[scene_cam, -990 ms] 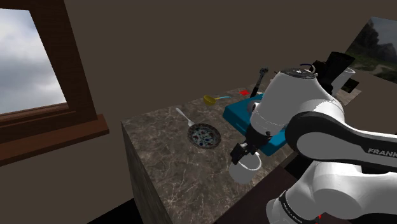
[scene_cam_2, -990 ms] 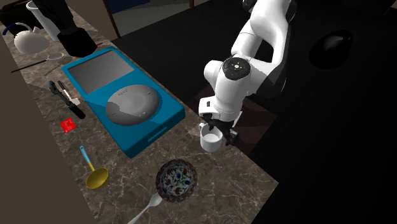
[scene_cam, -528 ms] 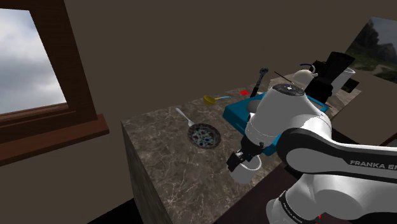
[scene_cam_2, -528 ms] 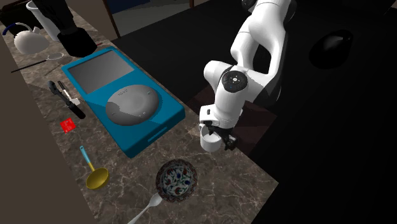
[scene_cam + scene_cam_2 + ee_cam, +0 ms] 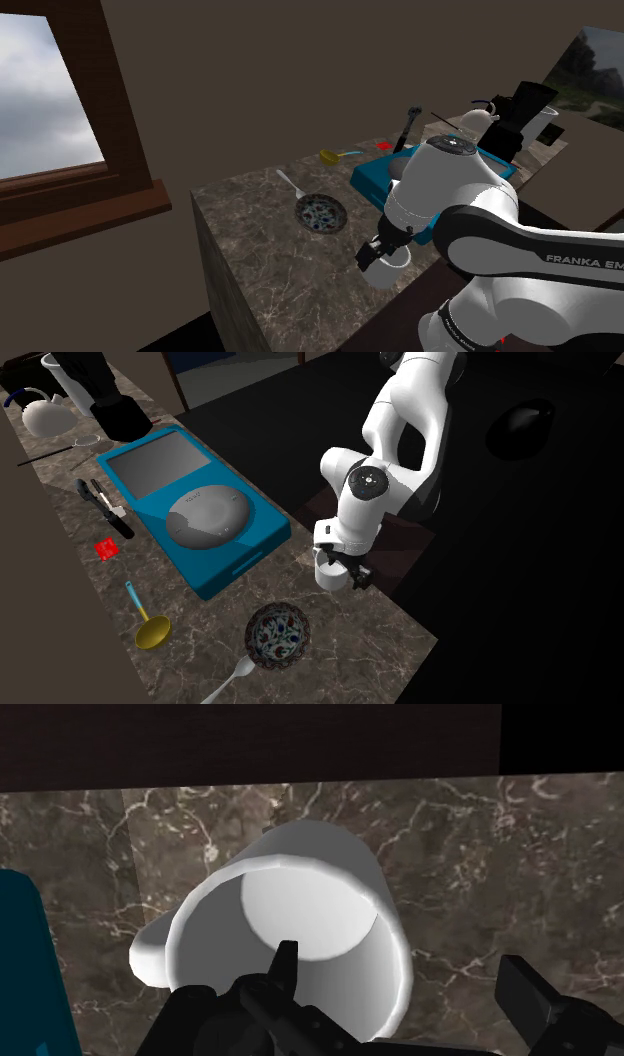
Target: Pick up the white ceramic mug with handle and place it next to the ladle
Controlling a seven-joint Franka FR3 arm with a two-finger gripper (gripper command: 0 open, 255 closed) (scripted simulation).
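Since a second ago the arm has dipped down and brought the gripper (image 5: 400, 972) onto the white mug (image 5: 300, 904). The mug sits where it was. The jaws are open. One of the fingers (image 5: 283, 966) pokes inside the mug and the other stands outside it, with the mug's wall between them. The outside one does not touch the wall, so nothing is held yet. The mug stands upright on the dark marble counter (image 5: 340, 642), close to the edge by the robot and near the corner of the blue tray (image 5: 240, 560). The yellow ladle (image 5: 151, 632) lies well apart from it, across the counter, past the patterned bowl (image 5: 278, 635). So the reach looks done. Still to do, I think: squeeze shut, lift, carry the mug across, and set it down beside the ladle.
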